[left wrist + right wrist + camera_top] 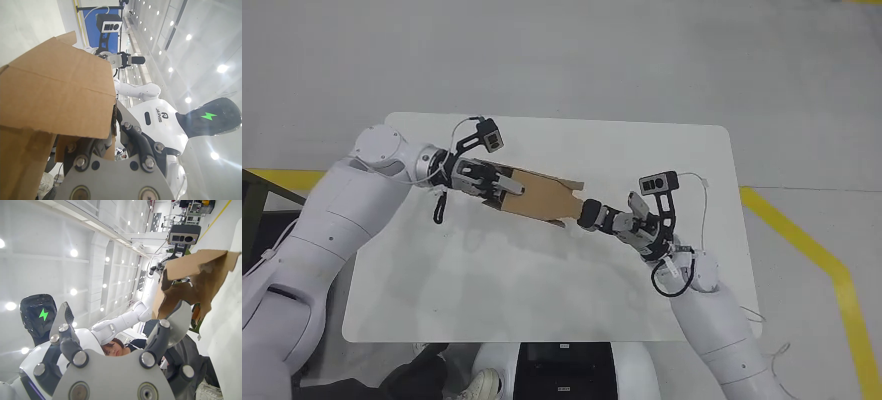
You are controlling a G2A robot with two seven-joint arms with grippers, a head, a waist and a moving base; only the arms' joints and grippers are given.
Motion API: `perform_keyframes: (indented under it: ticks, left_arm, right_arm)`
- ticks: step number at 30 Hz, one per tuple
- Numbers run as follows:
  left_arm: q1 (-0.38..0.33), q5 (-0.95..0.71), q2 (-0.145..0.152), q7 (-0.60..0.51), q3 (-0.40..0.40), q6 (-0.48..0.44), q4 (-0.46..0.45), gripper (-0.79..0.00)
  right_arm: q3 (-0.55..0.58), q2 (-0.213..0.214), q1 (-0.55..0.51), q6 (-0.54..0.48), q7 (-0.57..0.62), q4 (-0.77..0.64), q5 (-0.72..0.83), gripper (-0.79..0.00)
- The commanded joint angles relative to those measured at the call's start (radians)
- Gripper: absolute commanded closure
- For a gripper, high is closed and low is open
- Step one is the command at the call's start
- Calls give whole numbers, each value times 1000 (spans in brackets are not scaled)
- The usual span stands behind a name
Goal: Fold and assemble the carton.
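we see the brown carton [542, 196] held over the middle of the white table [542, 290], stretched between our two arms. the left gripper [498, 186] is clamped on one end of it. the right gripper [592, 213] sits at the other end, jaws apart, with one finger [179, 310] touching the cardboard's edge.

White table [542, 290], pale grey floor [572, 55] with yellow line [812, 250], round ceiling lights [222, 68]

carton [542, 197] over table [542, 290], between left arm [427, 165] and right arm [694, 272]
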Motion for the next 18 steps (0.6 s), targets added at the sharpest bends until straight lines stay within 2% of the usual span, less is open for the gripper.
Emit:
perform_keyframes:
  ticks: [1, 9, 18]
  left_arm:
    - [-5, -1, 3, 0, 12, -6, 0, 0]
    - [-31, 31, 5, 0, 51, -35, 33, 0]
    - [-42, 54, -5, 0, 83, -55, 37, 0]
  right_arm:
    - [-8, -3, 9, -5, -2, 11, 7, -785]
    - [-39, -12, 24, -12, 19, -1, 67, -785]
    - [-116, -29, 70, 7, -25, 16, 17, -785]
